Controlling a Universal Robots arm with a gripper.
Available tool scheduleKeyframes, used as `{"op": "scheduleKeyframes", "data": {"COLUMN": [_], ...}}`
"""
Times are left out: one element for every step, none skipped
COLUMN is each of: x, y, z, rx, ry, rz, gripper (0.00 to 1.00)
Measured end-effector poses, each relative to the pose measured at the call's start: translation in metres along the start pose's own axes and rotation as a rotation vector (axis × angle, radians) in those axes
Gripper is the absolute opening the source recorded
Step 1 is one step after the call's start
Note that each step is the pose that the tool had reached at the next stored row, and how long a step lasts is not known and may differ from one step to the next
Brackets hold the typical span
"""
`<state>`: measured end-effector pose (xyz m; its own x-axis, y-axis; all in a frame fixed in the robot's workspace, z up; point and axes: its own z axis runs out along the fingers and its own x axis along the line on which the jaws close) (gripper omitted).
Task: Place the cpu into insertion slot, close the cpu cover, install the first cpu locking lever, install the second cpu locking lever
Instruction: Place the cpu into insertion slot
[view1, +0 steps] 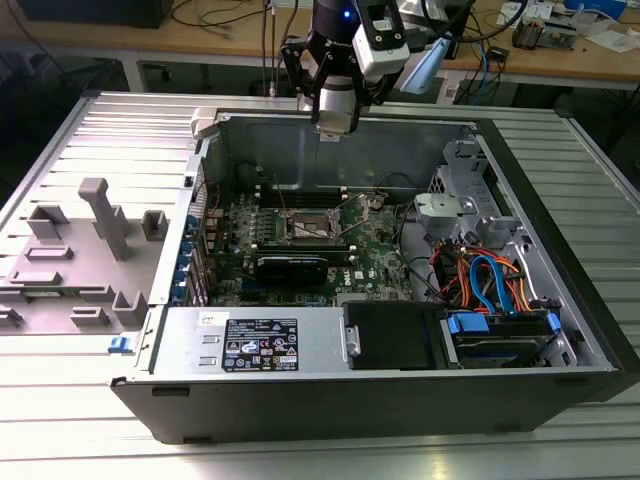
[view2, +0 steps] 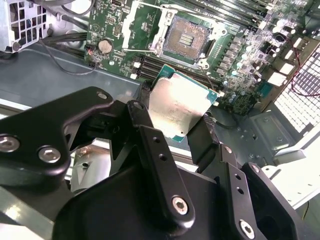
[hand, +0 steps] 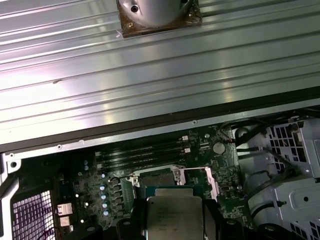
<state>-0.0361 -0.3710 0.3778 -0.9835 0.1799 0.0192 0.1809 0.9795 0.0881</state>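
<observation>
My gripper (view1: 335, 122) hangs above the far wall of the open computer case, shut on the cpu (view2: 178, 104). The cpu is a flat square chip with a dull silver top, pinched at two opposite edges between the black fingers (view2: 141, 116). It also appears in the first wrist view as cpu (hand: 175, 216) between the gripper (hand: 175, 222) fingers. Below on the green motherboard, the insertion slot (view1: 314, 226) lies bare and dark, with its contact field (view2: 187, 37) exposed. The cpu cover (view2: 144, 24), a silvery frame, is swung open beside the slot. The chip is well above and apart from the slot.
The case (view1: 560, 290) walls surround the board. Long black RAM slots (view1: 300, 190) run beside the socket. A power supply (view1: 250, 340) fills the near side, and a drive with blue and orange cables (view1: 490, 285) is at the exterior view's right. A grey plastic shroud (view1: 95, 235) lies outside the case.
</observation>
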Motion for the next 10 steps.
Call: {"op": "scheduleKeyframes", "data": {"x": [-0.0001, -0.0001, -0.0001, -0.0001, -0.0001, -0.0001, -0.0001, -0.0001, -0.0001, -0.0001], "y": [-0.0002, -0.0003, -0.0003, -0.0004, -0.0004, -0.0004, -0.0004, -0.0004, -0.0004, -0.0004], "z": [0.0, 0.0001, 0.0001, 0.0002, 0.0002, 0.0003, 0.0003, 0.0003, 0.0003, 0.0003], "rx": [0.0001, 0.0, 0.0, -0.0003, -0.0004, -0.0004, -0.0006, -0.0007, -0.0007, -0.0007], "ry": [-0.0003, -0.0007, -0.0014, -0.0027, -0.0029, -0.003, -0.0036, -0.004, -0.004, -0.004], "rz": [0.004, 0.008, 0.016, 0.031, 0.034, 0.034, 0.04, 0.045, 0.045, 0.046], "gripper": [0.54, 0.54, 0.54, 0.54, 0.54, 0.54, 0.54, 0.54, 0.54, 0.54]}}
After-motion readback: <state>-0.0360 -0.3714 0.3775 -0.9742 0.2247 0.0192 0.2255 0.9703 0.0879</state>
